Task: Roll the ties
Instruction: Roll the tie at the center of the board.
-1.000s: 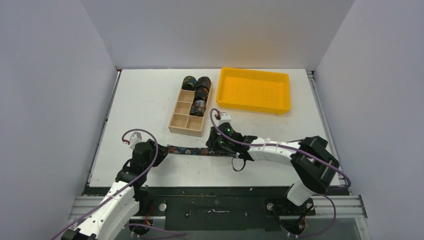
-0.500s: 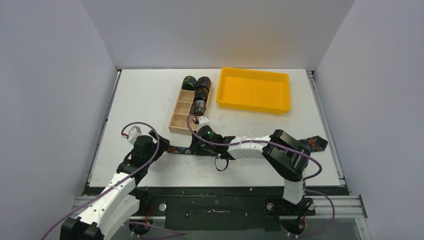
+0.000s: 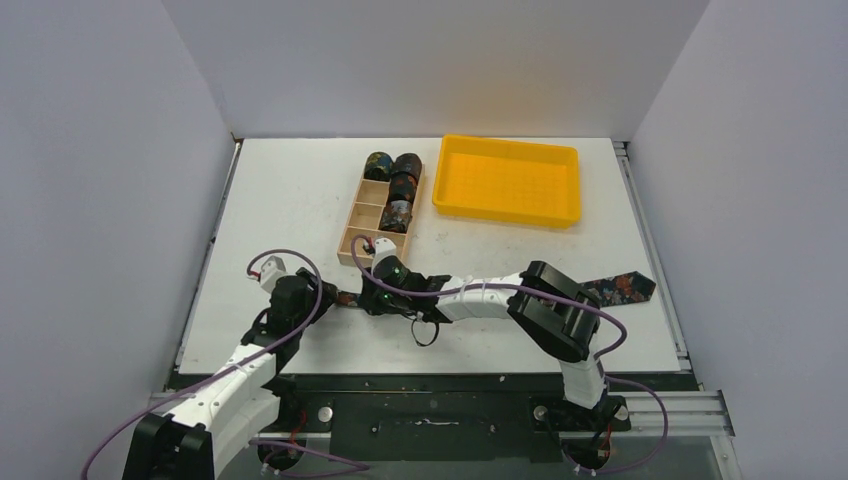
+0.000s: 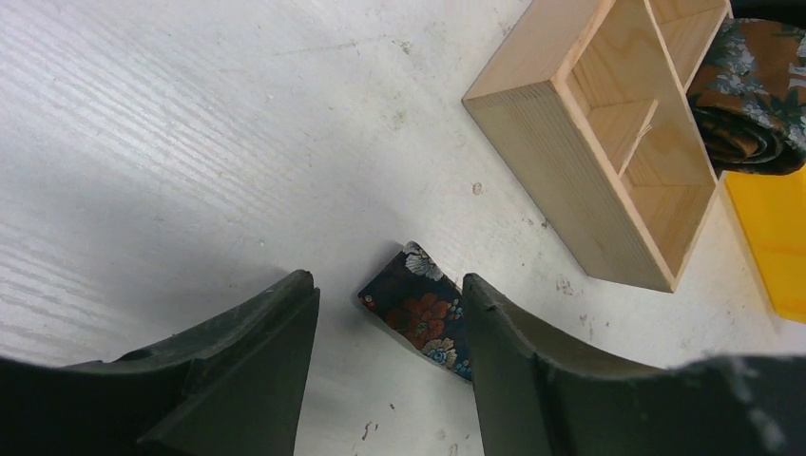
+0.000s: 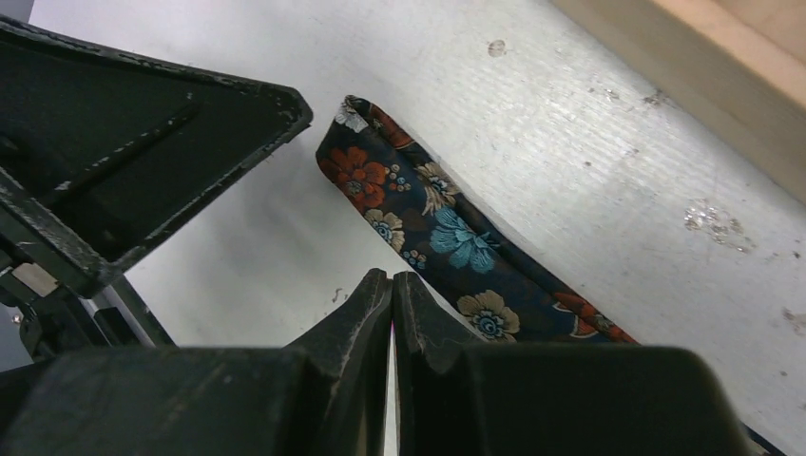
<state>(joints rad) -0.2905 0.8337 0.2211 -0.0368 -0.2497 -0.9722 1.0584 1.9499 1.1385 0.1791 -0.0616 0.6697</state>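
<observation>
1. The right gripper (image 5: 392, 281), clenched on nothing, has slid left along the flat tie (image 5: 447, 237) and now sits beside its narrow end.
2. The left gripper (image 4: 385, 290) stays released, this end lying between its fingers.
3. The wide end (image 3: 625, 287) is now uncovered at the right, so I judge the tie is smoothed and rolling can start.

the left arm (image 3: 235, 375) stretches forward and low from its base, the left gripper (image 4: 390, 290) pointing down with both fingers spread wide. the right arm (image 3: 480, 296) folds at the elbow and reaches far across to the left, the right gripper (image 5: 392, 285) pinched tight, fingers touching, tip close to the left one.
</observation>
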